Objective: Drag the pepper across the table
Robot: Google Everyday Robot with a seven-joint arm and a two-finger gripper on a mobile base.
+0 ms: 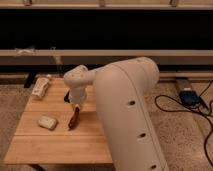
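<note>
The pepper (73, 120) is a slim dark-red chili held tilted above the light wooden table (60, 146), left of centre and pointing toward the near-left. My gripper (76, 108) hangs from the white wrist straight above the pepper's far end and holds it. The big white arm fills the right of the view and hides the table's right part.
A pale beige rounded block (47, 122) lies left of the pepper. A white package (40, 87) lies at the table's far-left corner. A blue device (189, 96) with black cables sits on the floor at right. A dark wall runs behind.
</note>
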